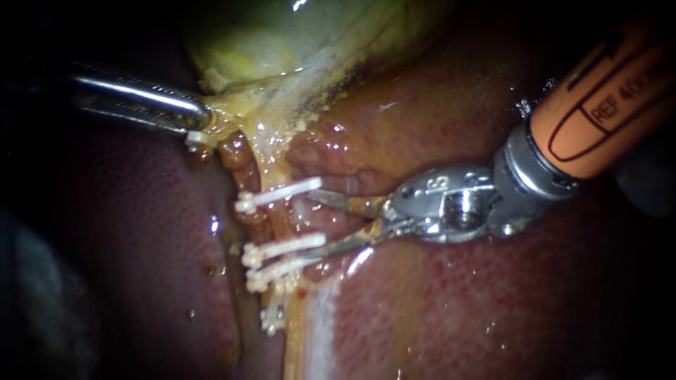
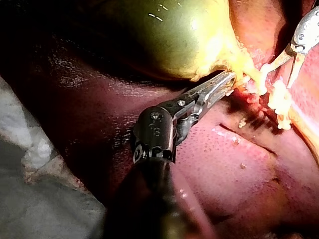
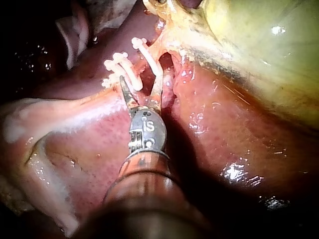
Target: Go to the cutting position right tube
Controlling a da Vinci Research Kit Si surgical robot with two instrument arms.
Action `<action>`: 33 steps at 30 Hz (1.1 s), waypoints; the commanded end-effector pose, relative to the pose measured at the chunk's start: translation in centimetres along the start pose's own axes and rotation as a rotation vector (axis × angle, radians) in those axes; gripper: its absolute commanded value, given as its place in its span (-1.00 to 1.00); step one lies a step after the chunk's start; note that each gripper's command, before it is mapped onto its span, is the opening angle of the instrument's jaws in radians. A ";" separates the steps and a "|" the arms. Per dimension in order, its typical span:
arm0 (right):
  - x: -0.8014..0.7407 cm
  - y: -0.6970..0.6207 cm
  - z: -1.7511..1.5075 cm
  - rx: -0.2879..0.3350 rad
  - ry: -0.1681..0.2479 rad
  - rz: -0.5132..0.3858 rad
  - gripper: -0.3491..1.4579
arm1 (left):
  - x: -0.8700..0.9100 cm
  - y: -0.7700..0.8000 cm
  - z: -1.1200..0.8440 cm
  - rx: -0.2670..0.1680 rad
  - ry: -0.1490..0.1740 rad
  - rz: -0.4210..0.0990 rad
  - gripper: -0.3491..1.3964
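Straddling the stretch between white clips (image 1: pixel 282 195), the right tool (image 1: pixel 310 225) comes in from the right with its two thin jaws spread in a narrow V, holding nothing. Just left of the jaw tips lies the tube (image 1: pixel 279 224), a thin orange-yellow strand in the middle of the scene that runs from the gallbladder (image 1: pixel 282 42) toward the near side. One clip crosses the tube on the far side of the open jaws. Two more clips lie close together on the near side, and a fourth sits nearer again. The jaw tips reach the right ends of the clips; whether they touch the tube cannot be told.

Farther off and to the left, the left tool (image 1: pixel 201 123) has its jaws pressed together on the yellowish lower edge of the gallbladder, where the tube begins. Glistening red-brown liver (image 1: pixel 493 302) lies under and around everything, and the green-yellow gallbladder fills the far side.
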 end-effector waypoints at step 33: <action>0.17 0.07 0.56 0.186 0.140 0.062 0.82 | 0.00 0.00 0.00 0.001 0.000 0.000 -1.00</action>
